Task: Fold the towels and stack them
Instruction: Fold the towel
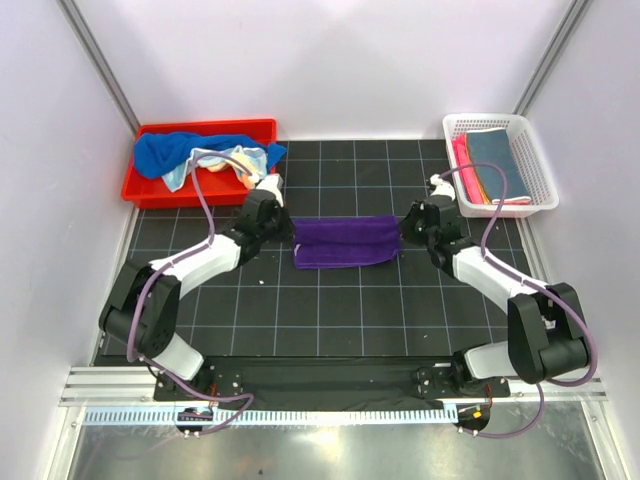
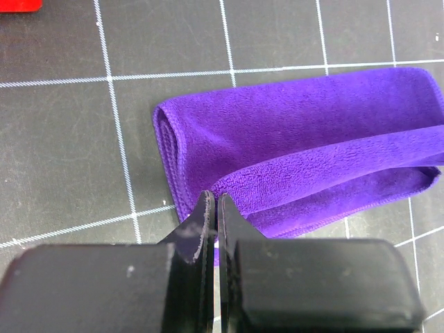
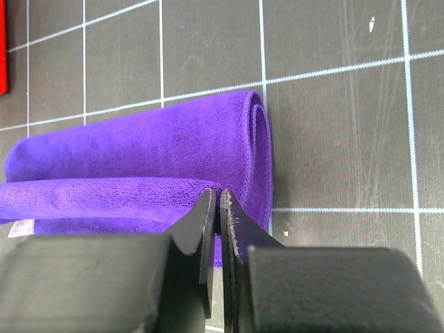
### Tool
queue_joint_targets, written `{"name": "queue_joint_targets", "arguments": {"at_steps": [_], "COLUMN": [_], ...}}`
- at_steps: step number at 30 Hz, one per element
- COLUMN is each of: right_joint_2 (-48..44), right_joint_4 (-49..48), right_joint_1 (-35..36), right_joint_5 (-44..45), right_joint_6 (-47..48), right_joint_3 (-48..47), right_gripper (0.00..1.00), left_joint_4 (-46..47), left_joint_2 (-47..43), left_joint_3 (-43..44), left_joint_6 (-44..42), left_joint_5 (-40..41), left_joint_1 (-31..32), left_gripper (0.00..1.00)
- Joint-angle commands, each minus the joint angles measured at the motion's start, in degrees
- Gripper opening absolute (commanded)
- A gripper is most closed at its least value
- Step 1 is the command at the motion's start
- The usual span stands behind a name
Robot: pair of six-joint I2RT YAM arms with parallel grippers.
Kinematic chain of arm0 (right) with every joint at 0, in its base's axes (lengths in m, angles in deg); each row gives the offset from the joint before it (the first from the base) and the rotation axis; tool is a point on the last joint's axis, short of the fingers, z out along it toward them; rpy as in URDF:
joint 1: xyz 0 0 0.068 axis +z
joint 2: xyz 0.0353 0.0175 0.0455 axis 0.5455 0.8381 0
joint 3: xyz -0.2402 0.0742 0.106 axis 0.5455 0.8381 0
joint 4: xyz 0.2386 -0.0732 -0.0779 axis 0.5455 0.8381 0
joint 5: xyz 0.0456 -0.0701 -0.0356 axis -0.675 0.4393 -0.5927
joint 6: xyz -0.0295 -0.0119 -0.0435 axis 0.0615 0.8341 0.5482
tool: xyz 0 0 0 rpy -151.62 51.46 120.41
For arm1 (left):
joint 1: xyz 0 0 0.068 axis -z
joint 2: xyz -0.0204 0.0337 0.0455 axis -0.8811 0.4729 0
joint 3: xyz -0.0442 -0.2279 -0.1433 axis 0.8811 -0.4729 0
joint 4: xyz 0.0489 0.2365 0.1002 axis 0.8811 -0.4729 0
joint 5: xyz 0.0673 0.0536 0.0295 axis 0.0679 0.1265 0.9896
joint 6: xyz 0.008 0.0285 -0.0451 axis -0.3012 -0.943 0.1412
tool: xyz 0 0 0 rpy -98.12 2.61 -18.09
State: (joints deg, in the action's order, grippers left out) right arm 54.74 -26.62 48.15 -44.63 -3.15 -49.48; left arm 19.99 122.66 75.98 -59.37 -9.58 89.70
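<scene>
Purple terry lies at the middle of the black gridded mat (image 1: 330, 310) in the top view. It is the purple towel (image 1: 345, 242), folded into a long band. The left gripper (image 1: 288, 236) is at its left end and the right gripper (image 1: 406, 232) at its right end. From this height the camera cannot tell how the fingers stand. At the far left, a red bin (image 1: 205, 127) holds a bright blue towel (image 1: 165, 150) and a pale multicolour towel (image 1: 228, 162). At the far right, a white mesh basket (image 1: 547, 175) holds a slate blue towel (image 1: 497, 160) beside a hot pink towel (image 1: 461, 158).

The left wrist view shows what the overhead one hides. The left fingers (image 2: 203, 223) are clenched to a thin slit, nipping the near left corner of the towel's loose upper layer. That layer rises off the lower fold, which rests on the mat.

In the right wrist view the right fingers (image 3: 201, 232) are likewise pressed nearly together on the near right corner of the upper layer. A small white label (image 3: 19, 227) shows here, at the towel's near edge.
</scene>
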Motion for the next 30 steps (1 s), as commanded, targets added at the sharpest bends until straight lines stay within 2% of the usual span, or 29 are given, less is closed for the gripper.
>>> {"name": "queue_joint_targets", "arguments": {"at_steps": [1,16,19,20,23,30], "right_joint_2": [-1.95,-0.1,-0.19,-0.19,-1.24,-5.37], "right_joint_4": [-1.71,-2.76,-1.97,-1.8,-1.01,6.71], "right_joint_1": [0.64,1.26,1.26,1.26,1.26,1.26], "right_joint_5": [1.39,0.77,0.95,0.69,0.51,1.91], "right_joint_6": [-0.92,-1.89,-1.98,-2.07,-2.42,-1.72], "right_joint_3": [1.24,5.37,5.46,5.37,5.55,2.3], "right_gripper": [0.01,0.01,0.1,0.16,0.28,0.33], "left_joint_4": [2.72,3.87,3.95,3.96,3.34,-3.75], "left_joint_2": [-2.06,0.22,-0.3,-0.48,-2.06,-7.77], "left_joint_3": [-1.4,-5.0,-5.97,-6.32,-7.2,-5.71], "left_joint_6": [0.39,2.5,3.02,3.11,3.46,2.76], "left_joint_5": [1.03,-0.64,-0.64,-0.64,-0.64,-0.64], "left_joint_1": [0.64,1.61,1.78,1.87,1.87,1.87], "left_gripper": [0.0,0.01,0.11,0.19,0.32,0.35]}}
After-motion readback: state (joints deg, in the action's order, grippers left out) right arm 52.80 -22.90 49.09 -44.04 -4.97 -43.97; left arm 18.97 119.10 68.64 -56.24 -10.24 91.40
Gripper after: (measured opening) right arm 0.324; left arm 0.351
